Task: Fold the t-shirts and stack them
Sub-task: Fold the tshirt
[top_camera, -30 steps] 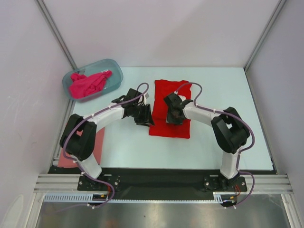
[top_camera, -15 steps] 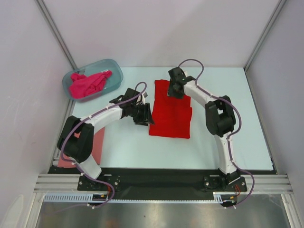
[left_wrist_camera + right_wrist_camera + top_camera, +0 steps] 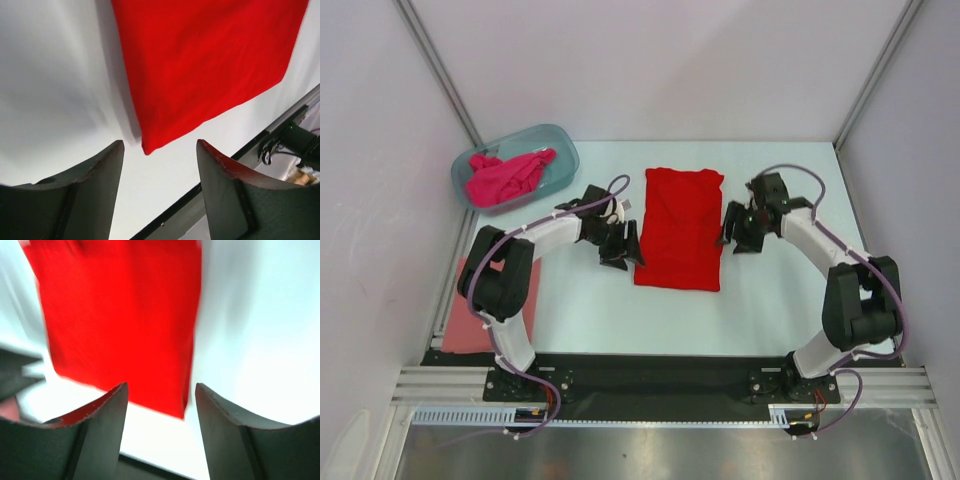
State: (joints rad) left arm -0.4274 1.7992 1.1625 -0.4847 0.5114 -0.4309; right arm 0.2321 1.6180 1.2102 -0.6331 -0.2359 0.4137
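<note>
The bright red t-shirt (image 3: 680, 227) lies folded into a flat oblong at the table's middle; it also shows in the left wrist view (image 3: 200, 65) and the right wrist view (image 3: 120, 325). My left gripper (image 3: 626, 246) is open and empty just off the shirt's left edge. My right gripper (image 3: 732, 231) is open and empty just off its right edge. The magenta-pink t-shirt (image 3: 506, 176) lies crumpled in the blue-grey tub (image 3: 563, 150) at the back left. The salmon-pink t-shirt (image 3: 463, 318) lies flat at the near left, partly hidden by the left arm.
Metal frame posts stand at the back corners. A black strip (image 3: 650, 365) runs along the table's near edge by the arm bases. White walls close in the sides.
My right gripper has left the top of the red shirt, swung over its far edge, then come down to its right side. The shirt now lies uncovered. My left gripper barely moved.
</note>
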